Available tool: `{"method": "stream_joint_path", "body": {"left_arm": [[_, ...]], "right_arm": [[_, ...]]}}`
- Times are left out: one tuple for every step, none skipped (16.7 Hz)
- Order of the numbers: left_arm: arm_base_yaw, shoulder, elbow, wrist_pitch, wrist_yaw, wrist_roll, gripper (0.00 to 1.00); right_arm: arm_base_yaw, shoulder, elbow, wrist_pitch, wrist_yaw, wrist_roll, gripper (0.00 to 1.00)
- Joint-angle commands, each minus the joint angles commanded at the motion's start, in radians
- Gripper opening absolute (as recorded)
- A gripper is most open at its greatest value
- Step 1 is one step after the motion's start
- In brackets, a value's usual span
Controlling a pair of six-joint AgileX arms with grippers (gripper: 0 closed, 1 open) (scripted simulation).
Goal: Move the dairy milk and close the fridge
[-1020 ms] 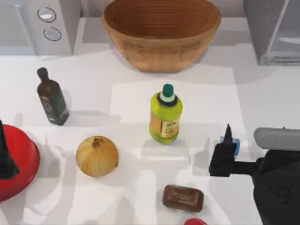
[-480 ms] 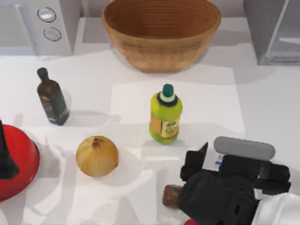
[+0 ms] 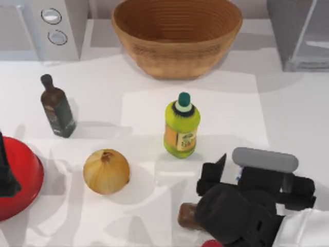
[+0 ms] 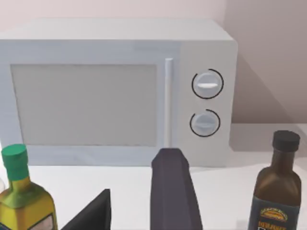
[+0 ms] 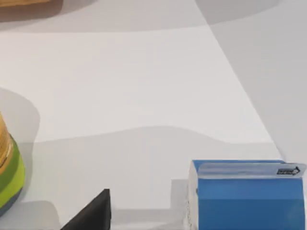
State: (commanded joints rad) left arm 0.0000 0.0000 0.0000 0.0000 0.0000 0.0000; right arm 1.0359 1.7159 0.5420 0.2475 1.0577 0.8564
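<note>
The dairy milk (image 5: 244, 196) is a small carton with a blue top, standing on the white table. In the top view it lies almost wholly hidden under my right arm. My right gripper (image 3: 232, 172) hangs low over the table's front right, open, and its dark finger (image 5: 91, 215) stands clear of the carton's side. The fridge (image 3: 300, 33), a grey speckled box with a pale inside panel showing, stands at the back right corner. At the left edge my left gripper (image 4: 134, 201) is parked, open, above a red object (image 3: 20, 180).
A wicker basket (image 3: 177, 36) sits at the back centre and a white appliance with two dials (image 3: 49, 28) at the back left. A dark bottle (image 3: 57, 108), an onion (image 3: 106, 171) and a yellow-green bottle (image 3: 181, 128) stand mid-table. A brown block (image 3: 186, 216) lies partly under my right arm.
My right arm swung in from the right edge towards the left and now covers the milk and part of the brown block. Over the last half second it barely shifted. The left arm stayed still.
</note>
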Motion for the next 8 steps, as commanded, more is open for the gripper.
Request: {"method": "stream_joint_path", "body": {"left_arm": [[0.0,0.0,0.0,0.0,0.0,0.0,1.0],[0.0,0.0,0.0,0.0,0.0,0.0,1.0],[0.0,0.0,0.0,0.0,0.0,0.0,1.0],[0.0,0.0,0.0,0.0,0.0,0.0,1.0],[0.0,0.0,0.0,0.0,0.0,0.0,1.0],[0.0,0.0,0.0,0.0,0.0,0.0,1.0],[0.0,0.0,0.0,0.0,0.0,0.0,1.0],[0.0,0.0,0.0,0.0,0.0,0.0,1.0]], "right_arm": [[-0.014,0.016,0.0,0.036,-0.008,-0.021,1.0],[-0.03,0.031,0.0,0.073,-0.018,-0.044,1.0],[-0.048,0.044,-0.001,0.114,-0.03,-0.07,1.0],[-0.066,0.058,-0.002,0.155,-0.042,-0.096,1.0],[-0.083,0.07,-0.004,0.185,-0.053,-0.119,1.0],[-0.095,0.079,-0.005,0.206,-0.061,-0.134,1.0],[-0.102,0.084,-0.005,0.215,-0.066,-0.142,1.0],[-0.102,0.085,-0.005,0.216,-0.066,-0.143,1.0]]}}
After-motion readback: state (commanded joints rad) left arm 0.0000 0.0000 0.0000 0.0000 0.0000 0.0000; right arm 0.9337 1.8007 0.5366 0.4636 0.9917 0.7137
